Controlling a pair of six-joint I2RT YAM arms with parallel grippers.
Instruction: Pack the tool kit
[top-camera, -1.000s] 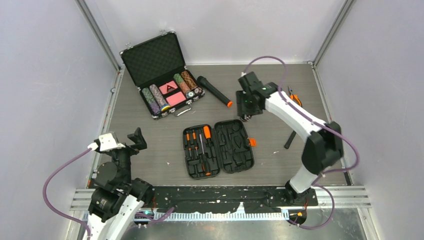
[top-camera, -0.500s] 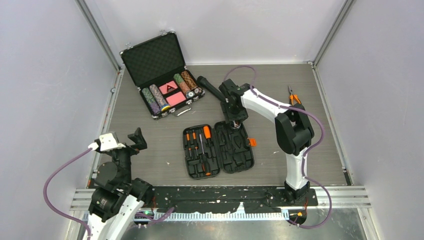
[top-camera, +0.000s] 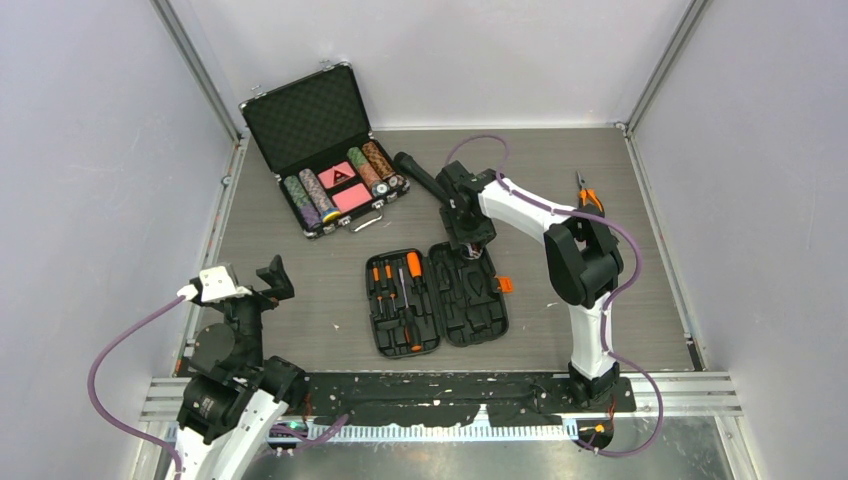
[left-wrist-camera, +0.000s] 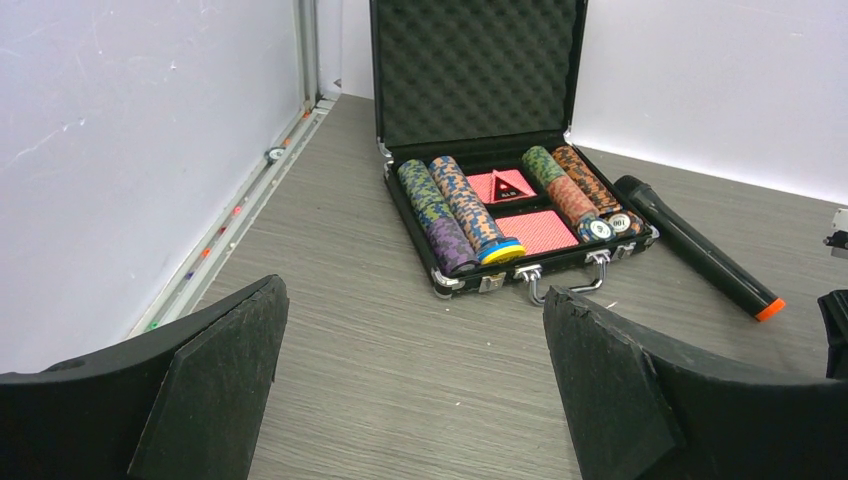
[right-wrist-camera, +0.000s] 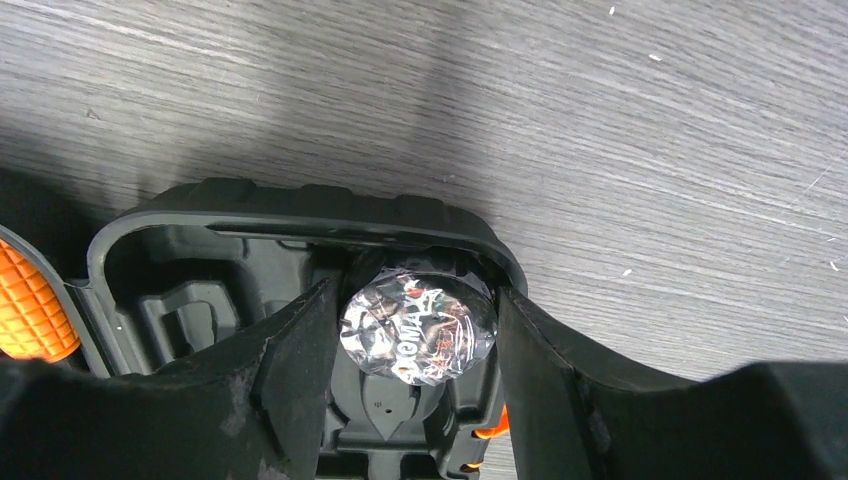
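Observation:
The tool kit lies open in the middle of the table, a black two-half case with orange-handled screwdrivers in its left half. My right gripper points down over the far end of the right half. In the right wrist view its fingers press both sides of a round roll in shiny wrap, just inside the case rim and above a moulded slot. My left gripper hangs open near the left edge, with nothing between its fingers.
An open poker chip case stands at the back left, with a black flashlight beside it. Orange-handled pliers lie at the back right. In the left wrist view the chip case and flashlight lie ahead.
The right arm came down to the far end of the case's right half, then stayed nearly still. The left arm has not moved.

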